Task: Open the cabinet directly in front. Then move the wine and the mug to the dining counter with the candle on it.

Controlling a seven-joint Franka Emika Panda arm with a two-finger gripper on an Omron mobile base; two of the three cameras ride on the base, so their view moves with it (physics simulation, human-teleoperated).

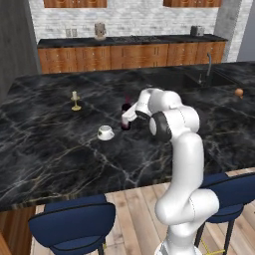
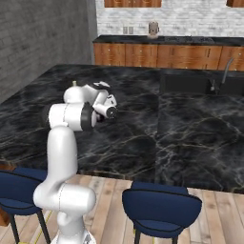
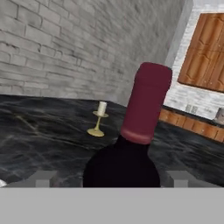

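Note:
The wine [image 3: 144, 109], a dark bottle with a red foil neck, stands upright on the black marble dining counter [image 1: 60, 149]. My gripper [image 3: 109, 179] is open around its body, and each fingertip [image 3: 43, 179] stands a little clear of the glass. In the left base view the wine [image 1: 126, 121] is partly hidden behind my gripper [image 1: 128, 117]. The white mug [image 1: 105, 132] sits on the counter just to its left. Farther left and back stands the candle [image 1: 75, 101] on its golden holder, with the candle [image 3: 99, 118] beyond the bottle in the hand view. Reddish-brown wall cabinets [image 1: 74, 3] hang on the far brick wall; I cannot tell which is the cabinet.
A sink with a faucet [image 1: 208, 69] is set into the counter at the right, with a small orange object [image 1: 239, 92] near it. Blue stools [image 1: 74, 224] stand at the near edge. A back counter with wooden drawer units [image 1: 129, 56] runs along the brick wall.

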